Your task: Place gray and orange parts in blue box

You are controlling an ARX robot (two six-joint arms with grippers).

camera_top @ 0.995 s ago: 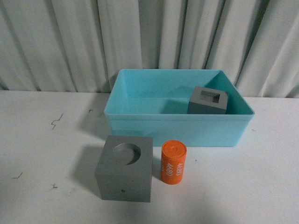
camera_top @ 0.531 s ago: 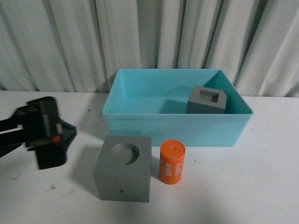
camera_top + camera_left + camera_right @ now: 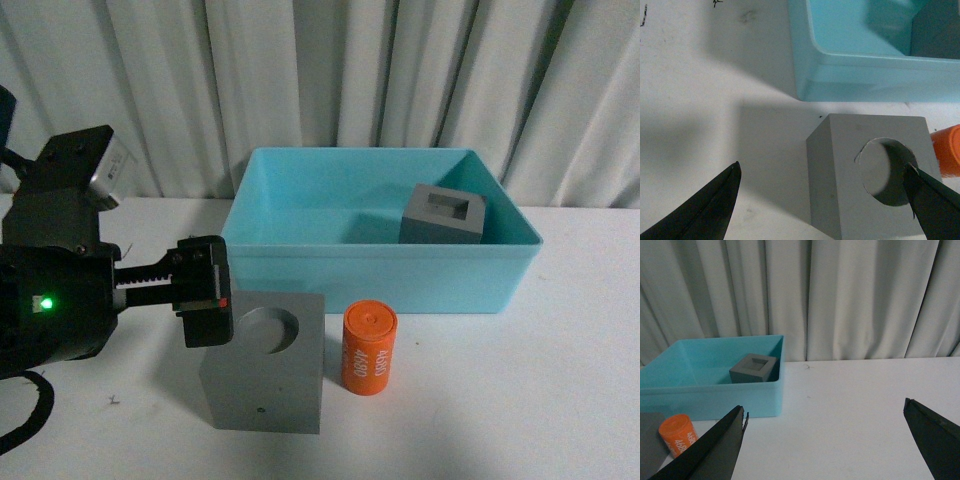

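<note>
Pale curtains (image 3: 350, 70) back a white surface (image 3: 520, 400). The left end effector (image 3: 205, 295), spread wide, hovers over the round-recess gray cube (image 3: 265, 365), apparently to grasp it; the blue box (image 3: 380, 270) at its 12 o'clock holds the square-recess cube (image 3: 445, 215).

Even soft light, faint shadows.

The right hand (image 3: 824, 407) hovers, fingers spread wide, over the white counter (image 3: 855, 390), and ahead beyond one finger sits the blue box (image 3: 710, 390) holding a square-recessed gray cube (image 3: 754, 368), the orange cylinder (image 3: 677, 434) just outside its near wall.
</note>
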